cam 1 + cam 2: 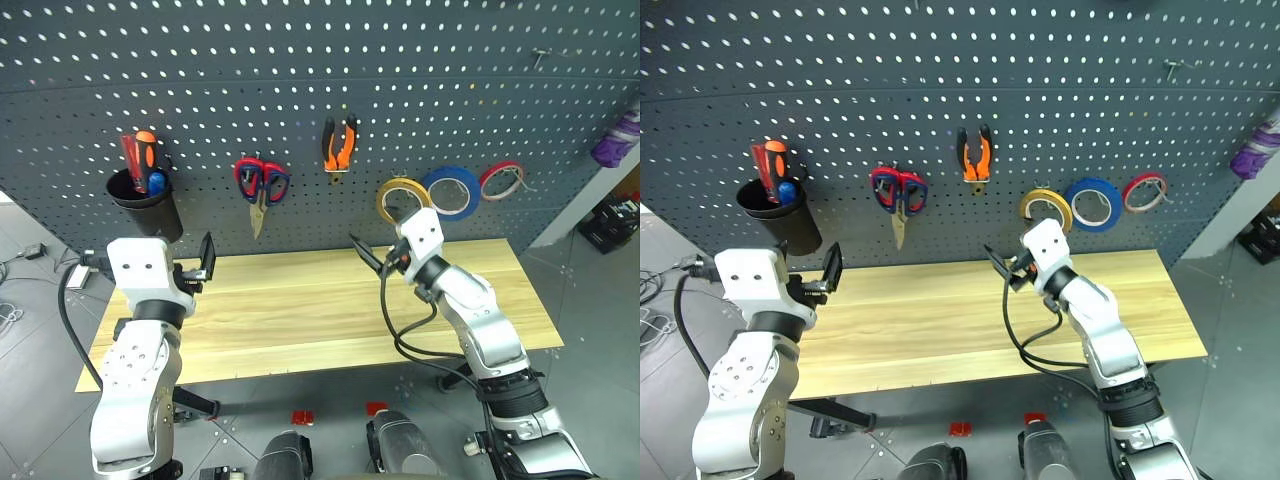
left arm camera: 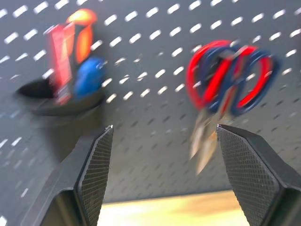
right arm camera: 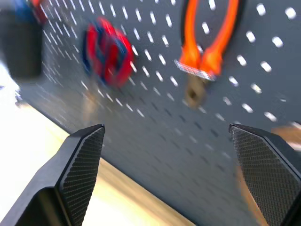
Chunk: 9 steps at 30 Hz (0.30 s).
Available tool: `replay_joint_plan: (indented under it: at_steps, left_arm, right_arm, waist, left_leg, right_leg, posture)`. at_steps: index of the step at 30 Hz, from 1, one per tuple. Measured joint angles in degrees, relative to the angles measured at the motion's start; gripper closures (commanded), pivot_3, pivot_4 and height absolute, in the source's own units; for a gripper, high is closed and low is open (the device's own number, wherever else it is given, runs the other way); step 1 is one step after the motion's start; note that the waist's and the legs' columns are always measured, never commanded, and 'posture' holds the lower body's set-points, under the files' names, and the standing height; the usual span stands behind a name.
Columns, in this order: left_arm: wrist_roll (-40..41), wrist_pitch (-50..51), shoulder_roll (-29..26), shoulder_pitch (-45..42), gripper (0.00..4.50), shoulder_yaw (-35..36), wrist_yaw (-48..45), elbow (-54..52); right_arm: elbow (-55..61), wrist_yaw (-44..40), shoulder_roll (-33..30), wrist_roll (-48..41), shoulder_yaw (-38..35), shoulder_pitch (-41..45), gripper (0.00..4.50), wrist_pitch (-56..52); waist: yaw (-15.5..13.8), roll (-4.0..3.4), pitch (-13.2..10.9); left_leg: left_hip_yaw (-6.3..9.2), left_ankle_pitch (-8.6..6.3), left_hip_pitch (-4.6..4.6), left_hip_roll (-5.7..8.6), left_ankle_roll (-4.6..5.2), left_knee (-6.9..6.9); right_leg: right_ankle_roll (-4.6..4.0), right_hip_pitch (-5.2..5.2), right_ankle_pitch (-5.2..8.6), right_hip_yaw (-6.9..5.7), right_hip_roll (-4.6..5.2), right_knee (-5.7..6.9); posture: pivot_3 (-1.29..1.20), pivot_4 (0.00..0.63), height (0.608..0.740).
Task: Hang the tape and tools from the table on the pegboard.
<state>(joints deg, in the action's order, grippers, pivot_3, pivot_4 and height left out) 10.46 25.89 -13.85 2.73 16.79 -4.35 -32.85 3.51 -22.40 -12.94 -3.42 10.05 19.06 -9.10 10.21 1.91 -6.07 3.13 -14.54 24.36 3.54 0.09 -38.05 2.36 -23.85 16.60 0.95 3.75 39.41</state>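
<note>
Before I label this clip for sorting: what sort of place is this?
Likely a workshop or tool station: a pegboard hung with pliers, scissors and tape rolls such as the blue tape, above a wooden table.

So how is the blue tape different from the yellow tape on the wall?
The blue tape is a wider ring than the yellow tape. It also hangs a bit higher, to the yellow one's right, and overlaps its edge. Both are round rolls hanging on the pegboard above the table.

table [image 1: 300, 310] top bare; pegboard [image 1: 300, 100] blocks behind.
</note>
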Motion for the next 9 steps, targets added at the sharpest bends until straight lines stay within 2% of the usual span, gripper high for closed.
replay_joint_plan:
  at_steps: [4, 9]
  left_arm:
    - [0.83, -3.44, 2.58, 0.61, 0.81, 0.5, 0.13, 3.9]
    - [0.81, -7.74, 3.25, 2.1, 0.81, 1.05, -0.16, 8.95]
  right_arm:
    - [-7.67, 5.27, 1.48, 1.79, -2.29, -1.97, 0.0, 2.0]
    - [-17.98, 10.28, 1.84, 1.7, -8.35, -1.69, 0.0, 3.54]
  waist:
    - [-0.58, -0.26, 1.92]
    - [-0.86, -0.53, 3.61]
  left_leg:
    - [0.05, -0.14, -0.58, -0.06, 0.02, 0.18]
    - [0.05, -0.27, -0.61, -0.04, 0.1, 0.14]
  right_leg:
    - [-0.01, 0.64, 0.01, 0.0, -0.09, -0.37]
    - [-0.01, 0.71, 0.01, 0.05, -0.09, -0.43]
  posture:
    - [-0.18, 0.021, 0.74]
    - [-0.18, 0.017, 0.74]
